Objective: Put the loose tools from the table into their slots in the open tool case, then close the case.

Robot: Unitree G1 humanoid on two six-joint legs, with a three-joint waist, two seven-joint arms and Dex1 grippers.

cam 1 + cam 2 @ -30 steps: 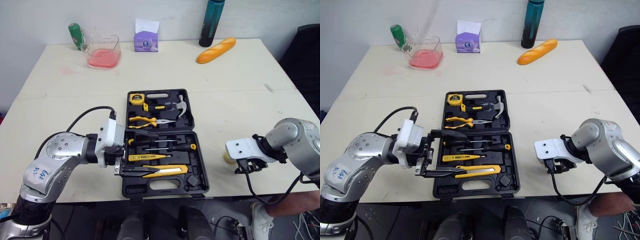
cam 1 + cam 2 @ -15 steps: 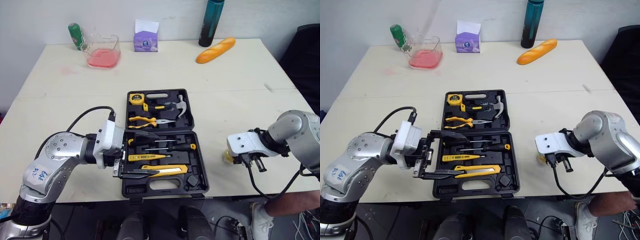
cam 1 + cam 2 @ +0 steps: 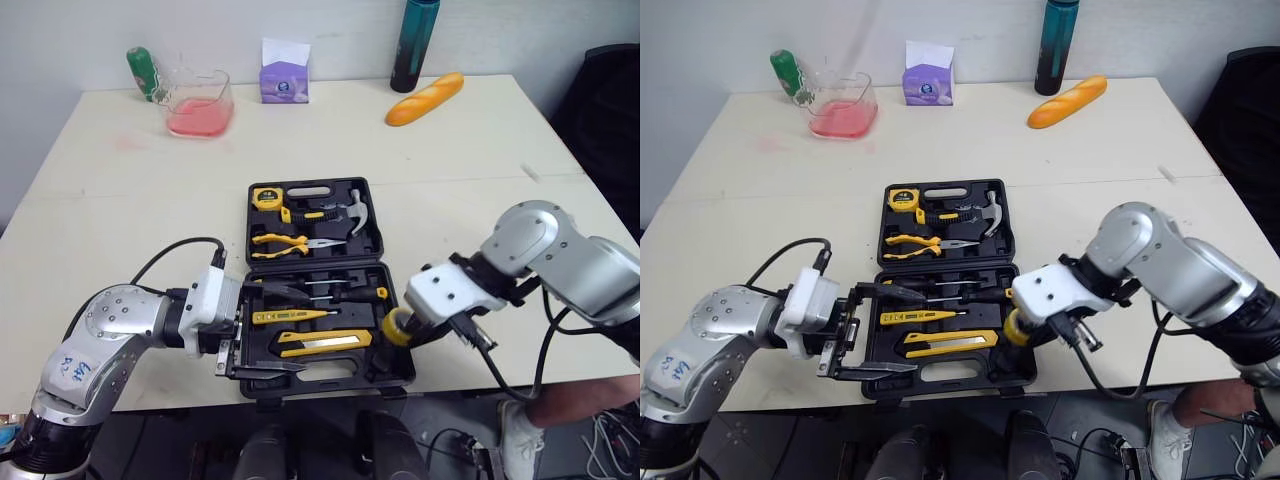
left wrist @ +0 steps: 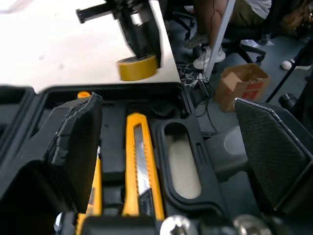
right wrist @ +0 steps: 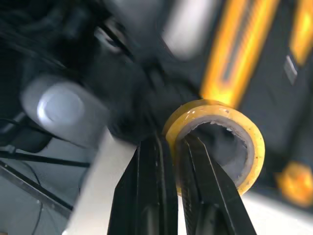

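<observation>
Both arms are chunky silver-grey shells. The left arm [image 3: 115,320] has tiny dark screws and a white sticker [image 3: 72,350] with blue scribble; the right arm [image 3: 555,245] is plain. White wrist blocks [image 3: 450,290], looping black cables [image 3: 175,250], textured black fingers [image 4: 73,147].

Tool case [image 3: 318,189] looks matt plastic (black), tape roll [image 3: 397,327] glossy yellow

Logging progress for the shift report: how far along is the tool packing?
Done: tape measure, hammer, pliers, screwdrivers and utility knife lie in the tool case. In hand: the right gripper is shut on the yellow tape roll at the case's right edge; the left gripper is open at its left edge. Left: seat the tape, close the case.
</observation>
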